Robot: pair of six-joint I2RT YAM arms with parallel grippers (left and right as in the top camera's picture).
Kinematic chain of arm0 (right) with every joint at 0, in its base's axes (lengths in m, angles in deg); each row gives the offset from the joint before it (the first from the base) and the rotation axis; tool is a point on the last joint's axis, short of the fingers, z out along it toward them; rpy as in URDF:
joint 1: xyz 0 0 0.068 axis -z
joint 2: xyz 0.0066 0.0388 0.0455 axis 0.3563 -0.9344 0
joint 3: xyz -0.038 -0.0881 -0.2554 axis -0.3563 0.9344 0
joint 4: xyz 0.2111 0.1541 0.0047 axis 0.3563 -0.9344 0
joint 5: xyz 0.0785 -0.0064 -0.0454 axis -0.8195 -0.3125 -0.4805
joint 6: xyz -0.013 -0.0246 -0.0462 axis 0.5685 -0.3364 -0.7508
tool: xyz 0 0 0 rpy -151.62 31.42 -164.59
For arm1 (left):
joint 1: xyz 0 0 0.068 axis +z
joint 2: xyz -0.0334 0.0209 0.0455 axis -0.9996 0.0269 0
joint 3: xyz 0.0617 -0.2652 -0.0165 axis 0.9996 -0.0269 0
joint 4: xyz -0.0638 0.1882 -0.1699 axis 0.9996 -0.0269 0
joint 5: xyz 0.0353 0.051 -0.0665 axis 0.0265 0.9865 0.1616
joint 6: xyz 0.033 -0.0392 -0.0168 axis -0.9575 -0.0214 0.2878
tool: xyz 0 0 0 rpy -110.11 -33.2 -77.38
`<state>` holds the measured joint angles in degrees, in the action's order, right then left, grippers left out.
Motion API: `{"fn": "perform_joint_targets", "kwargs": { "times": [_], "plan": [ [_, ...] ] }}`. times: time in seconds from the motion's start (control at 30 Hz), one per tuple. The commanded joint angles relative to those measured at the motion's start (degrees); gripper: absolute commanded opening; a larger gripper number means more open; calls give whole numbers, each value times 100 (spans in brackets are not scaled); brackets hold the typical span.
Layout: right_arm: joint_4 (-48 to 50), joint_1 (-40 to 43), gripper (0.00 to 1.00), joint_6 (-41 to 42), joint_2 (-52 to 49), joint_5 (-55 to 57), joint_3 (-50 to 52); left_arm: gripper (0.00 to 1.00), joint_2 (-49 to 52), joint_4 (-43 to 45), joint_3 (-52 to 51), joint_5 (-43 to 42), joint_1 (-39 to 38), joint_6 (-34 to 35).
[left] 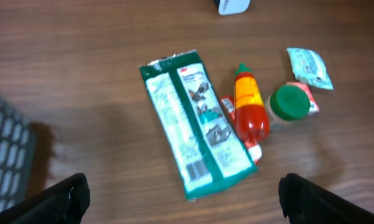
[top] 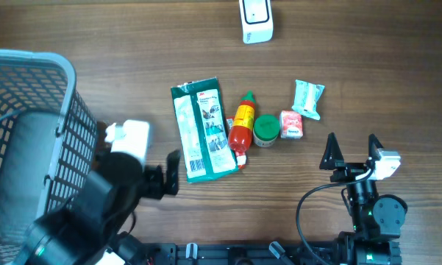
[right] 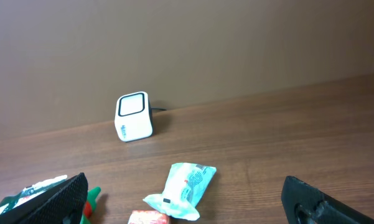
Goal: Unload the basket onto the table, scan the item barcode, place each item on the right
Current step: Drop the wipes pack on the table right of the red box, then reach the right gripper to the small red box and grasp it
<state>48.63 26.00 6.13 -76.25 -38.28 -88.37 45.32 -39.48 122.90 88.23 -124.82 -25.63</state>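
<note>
A green and white packet (top: 202, 129) lies flat mid-table, its barcode (left: 196, 169) facing up near its lower end. To its right lie a red sauce bottle (top: 242, 126), a green-lidded jar (top: 265, 130), a small red box (top: 291, 124) and a pale teal pouch (top: 308, 98). The white scanner (top: 256, 20) stands at the far edge. My left gripper (top: 169, 175) is open just left of the packet's near end, holding nothing (left: 187, 202). My right gripper (top: 351, 143) is open and empty, right of the small box, facing the pouch (right: 183, 190) and the scanner (right: 134, 116).
A grey mesh basket (top: 29, 140) stands at the left edge, close beside my left arm. The items sit close together in a row, the bottle (left: 249, 107) touching the packet (left: 196, 127).
</note>
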Motion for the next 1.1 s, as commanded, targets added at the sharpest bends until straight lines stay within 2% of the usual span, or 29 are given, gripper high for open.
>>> {"fn": "perform_joint_targets", "kwargs": {
  "times": [0.0, 0.1, 0.2, 0.23, 0.27, 0.33, 0.4, 0.43, 0.63, 0.67, 0.73, 0.77, 0.8, 0.83, 0.9, 1.03, 1.07],
  "plan": [
    [72, -13, 100, 44, 28, 415, 7, 100, -481, -372, -9, 74, 15, -33],
    [9, -13, 100, 61, 13, 450, 7, 100, -553, -354, -13, 186, 17, 114],
    [48, -13, 100, 415, 13, 369, 7, 100, -396, -424, -31, 844, 17, 1005],
    [11, -13, 100, 813, 13, 332, 7, 100, -330, -485, -31, 1069, 24, 1344],
    [2, -13, 100, 1749, 4, 164, 7, 100, -271, -557, -31, 1189, 42, 1521],
    [83, -13, 100, 3508, -52, -616, 4, 100, -184, -699, -31, 1285, 122, 1626],
    [142, -13, 100, 4518, -151, -1237, 4, 100, -103, -754, -31, 1370, 291, 1624],
    [142, -13, 100, 4758, -203, -1290, 7, 100, -52, -752, -31, 1408, 417, 1624],
    [179, -13, 100, 4730, -605, -1766, 7, 100, 326, -413, -31, 1410, 1139, 1602],
    [188, -13, 96, 4730, -691, -1840, 7, 100, 420, -363, -31, 1405, 1235, 1604],
    [186, -13, 68, 4830, -831, -1845, 7, 100, 590, -374, -31, 1405, 1311, 1602],
    [184, -13, 63, 5101, -968, -1875, 7, 100, 673, -389, -31, 1403, 1311, 1602],
    [186, -26, 67, 5388, -1147, -1917, 7, 100, 765, -389, -31, 1403, 1311, 1602],
    [190, -50, 76, 5512, -1309, -1926, 7, 100, 833, -389, -31, 1403, 1311, 1604],
    [262, -125, 81, 5477, -1725, -1812, 7, 100, 979, -387, -31, 1403, 1311, 1602],
    [1108, -260, 99, 4754, -2975, -1906, -339, 100, 1263, -387, -31, 1403, 1311, 1604],
    [992, -271, 99, 4520, -3246, -1906, -575, 100, 1327, -387, -31, 1403, 1311, 1604]
  ]
}}
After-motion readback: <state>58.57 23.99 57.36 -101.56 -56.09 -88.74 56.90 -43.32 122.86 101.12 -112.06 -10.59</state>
